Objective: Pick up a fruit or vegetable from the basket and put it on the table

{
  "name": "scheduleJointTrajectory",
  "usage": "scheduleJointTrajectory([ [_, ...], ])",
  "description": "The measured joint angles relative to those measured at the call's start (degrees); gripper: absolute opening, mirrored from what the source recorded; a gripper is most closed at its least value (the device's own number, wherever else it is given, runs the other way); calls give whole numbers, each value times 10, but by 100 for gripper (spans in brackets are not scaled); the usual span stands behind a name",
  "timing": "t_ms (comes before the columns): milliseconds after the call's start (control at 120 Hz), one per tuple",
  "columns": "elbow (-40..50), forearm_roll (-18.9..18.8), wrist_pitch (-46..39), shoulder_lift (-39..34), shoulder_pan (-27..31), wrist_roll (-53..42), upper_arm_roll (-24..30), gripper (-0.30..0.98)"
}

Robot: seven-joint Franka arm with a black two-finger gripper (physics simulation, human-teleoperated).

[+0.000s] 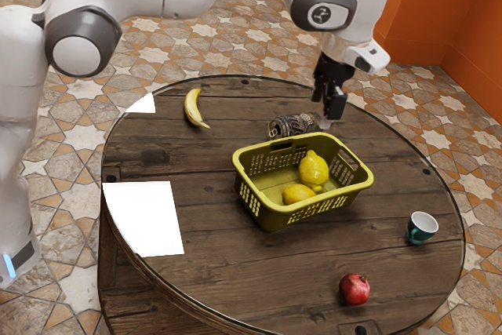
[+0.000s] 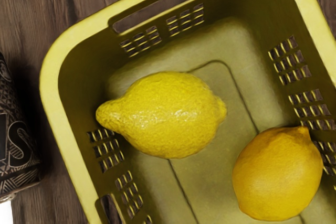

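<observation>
My gripper (image 1: 329,108) is open, with nothing between its fingers, above the table behind the basket's far rim in the exterior view. The yellow-green basket (image 1: 252,207) holds a bumpy lemon (image 1: 313,169) and a smoother, orange-yellow lemon (image 1: 298,194). In the wrist view the bumpy lemon (image 2: 167,115) lies on its side near one end wall of the basket (image 2: 53,77). The smoother lemon (image 2: 278,174) rests close to a side wall, apart from the other.
A dark patterned can (image 1: 292,125) lies beside the basket, near my gripper. Elsewhere on the round wooden table (image 1: 212,260) are a banana (image 1: 194,107), a teal cup (image 1: 421,227), a pomegranate (image 1: 354,289) and a white sheet-like patch (image 1: 145,217).
</observation>
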State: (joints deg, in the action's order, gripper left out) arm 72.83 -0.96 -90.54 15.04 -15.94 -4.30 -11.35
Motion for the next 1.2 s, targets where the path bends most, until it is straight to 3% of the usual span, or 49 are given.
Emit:
scheduleJointTrajectory([
  [225, 135, -32, -37, -71, -21, 0, 22, 69],
  [333, 158, -46, -50, -83, -27, -10, 23, 69],
  [650, 272, -55, -150, -142, -45, -96, 14, 69],
  [1200, 345, -64, -216, -111, -35, -244, 13, 69],
])
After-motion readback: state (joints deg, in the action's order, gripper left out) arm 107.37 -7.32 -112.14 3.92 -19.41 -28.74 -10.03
